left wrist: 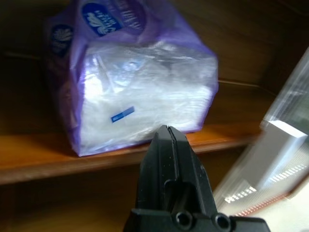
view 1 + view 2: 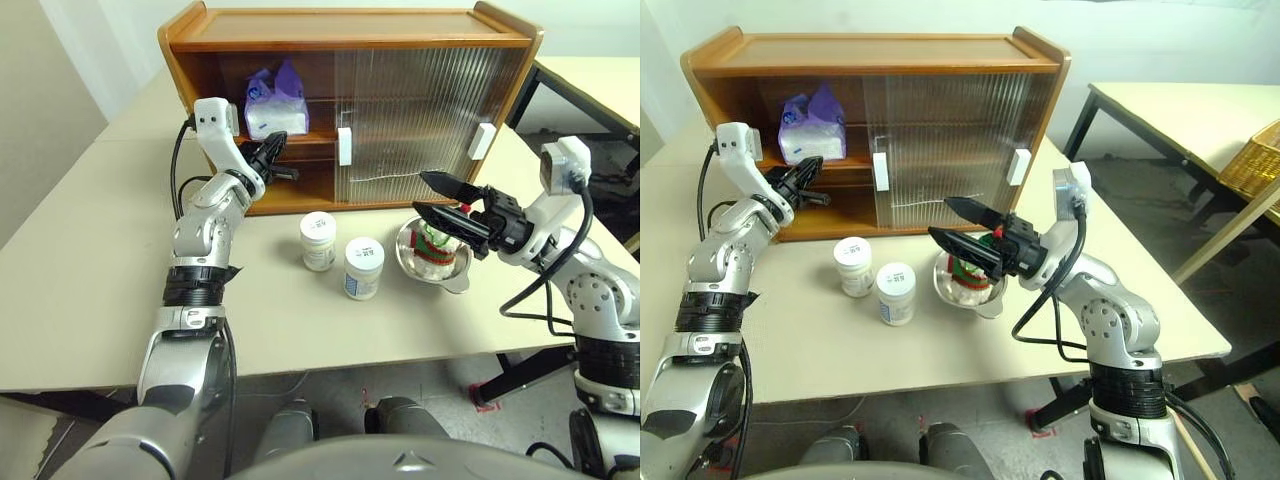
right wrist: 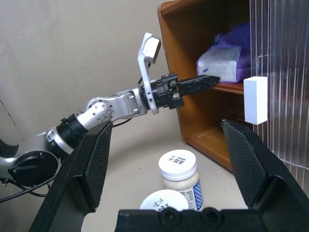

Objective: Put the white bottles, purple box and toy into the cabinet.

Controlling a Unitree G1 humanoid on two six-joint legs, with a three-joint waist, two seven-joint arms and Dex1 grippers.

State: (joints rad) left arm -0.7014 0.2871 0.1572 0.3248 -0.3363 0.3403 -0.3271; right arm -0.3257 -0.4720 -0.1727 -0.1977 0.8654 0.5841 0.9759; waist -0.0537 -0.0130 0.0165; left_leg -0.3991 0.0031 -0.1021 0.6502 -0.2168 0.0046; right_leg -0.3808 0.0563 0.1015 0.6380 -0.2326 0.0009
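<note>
Nearest to the camera stood the two small white plastic bottles with screw lids (image 2: 318, 240) (image 2: 363, 267), side by side on the pale beige table (image 2: 90, 290), in front of the wide wooden cabinet with ribbed translucent sliding doors (image 2: 350, 100). Just beside them, a round steel bowl (image 2: 432, 262) held the small plush toy in red and green knitted clothes (image 2: 435, 245); the right gripper (image 2: 430, 195) hovered over it with fingers spread wide, holding nothing, and hid part of the toy. The soft lavender purple pack of tissues (image 2: 273, 98) sat on the upper shelf, at the open left side of the cabinet. The left gripper (image 2: 280, 150) was clenched empty, its tips just in front of the pack near the shelf edge; whether they touched it was hard to tell. Behind the ribbed doors nothing could be made out
</note>
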